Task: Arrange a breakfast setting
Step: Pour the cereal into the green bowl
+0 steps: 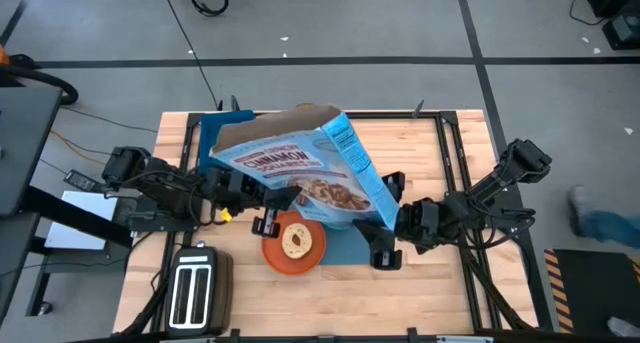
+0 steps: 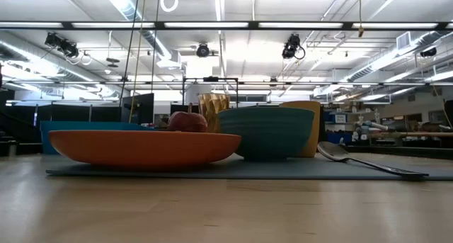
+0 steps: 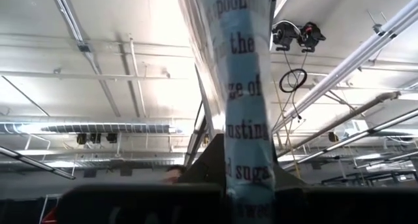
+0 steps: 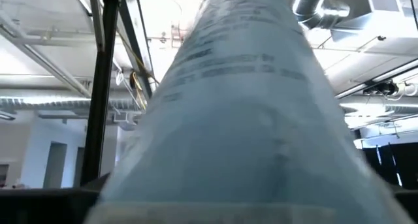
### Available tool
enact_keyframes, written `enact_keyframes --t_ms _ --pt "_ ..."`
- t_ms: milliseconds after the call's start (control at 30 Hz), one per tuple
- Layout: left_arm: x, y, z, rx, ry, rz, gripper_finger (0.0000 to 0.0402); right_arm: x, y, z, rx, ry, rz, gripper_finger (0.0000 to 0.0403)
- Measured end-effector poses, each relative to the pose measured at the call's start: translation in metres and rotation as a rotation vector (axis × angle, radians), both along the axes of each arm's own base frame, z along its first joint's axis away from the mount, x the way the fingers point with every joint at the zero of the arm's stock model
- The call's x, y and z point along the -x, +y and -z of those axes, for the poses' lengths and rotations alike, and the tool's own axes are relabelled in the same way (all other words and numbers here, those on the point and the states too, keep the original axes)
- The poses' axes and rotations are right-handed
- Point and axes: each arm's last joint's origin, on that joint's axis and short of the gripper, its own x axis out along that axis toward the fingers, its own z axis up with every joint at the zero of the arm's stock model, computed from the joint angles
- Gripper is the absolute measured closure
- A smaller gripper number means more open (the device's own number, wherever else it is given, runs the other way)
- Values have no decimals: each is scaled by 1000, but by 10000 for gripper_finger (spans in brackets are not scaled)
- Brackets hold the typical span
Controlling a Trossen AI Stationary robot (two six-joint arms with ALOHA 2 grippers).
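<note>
A blue cereal box (image 1: 300, 168) with its top flaps open hangs tilted over the table's middle, between my two grippers. My left gripper (image 1: 262, 205) is shut on its left lower end and my right gripper (image 1: 395, 223) is partly open around its right lower end. Below it lies the blue placemat (image 1: 345, 245). On the placemat stands the orange plate (image 1: 275, 255) with the bagel (image 1: 296, 242) on it. The low view shows the plate (image 2: 141, 147), the red apple (image 2: 185, 121), the teal bowl (image 2: 265, 133), the yellow cup (image 2: 311, 126) and the spoon (image 2: 354, 158) on the placemat. My left gripper holds the cereal box by a narrow printed side (image 3: 247, 159), which runs up from between its two fingers. It comes at the box from the table's left. The box is lifted clear of the table and tilted. The fingertips themselves show at the box's lower left edge. My right gripper holds the box by the opposite narrow side (image 4: 248, 172), which fills its wrist view between the fingers. It comes from the table's right. The box hides the exact place of contact.
A silver two-slot toaster (image 1: 195, 288) stands at the near left. A blue bin (image 1: 212, 135) sits at the far left, partly behind the box. Bare wood lies at the near right and the far right of the table.
</note>
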Motion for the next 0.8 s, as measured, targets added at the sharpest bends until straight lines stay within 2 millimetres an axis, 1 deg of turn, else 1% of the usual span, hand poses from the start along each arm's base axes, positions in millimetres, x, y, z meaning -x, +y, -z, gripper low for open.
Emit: enact_keyframes --t_ms 100,167,400,467,533,600,800 --pt "0 0 0 -2 5 -2 390 -1 -2 0 -1 4 15 173" --pt "0 0 0 -4 6 -3 388 -1 -2 0 9 9 18 187" --pt "-1 -1 1 22 20 34 385 -1 0 1 6 17 22 212" --pt "-3 -1 2 12 47 36 377 1 2 1 13 26 22 215" --pt "-5 -2 5 3 76 38 358 2 6 1 20 34 23 215" --pt "-6 -3 6 1 92 39 330 3 8 2 27 43 34 216" --pt "-6 -8 7 6 121 55 223 8 14 6 46 45 39 234"
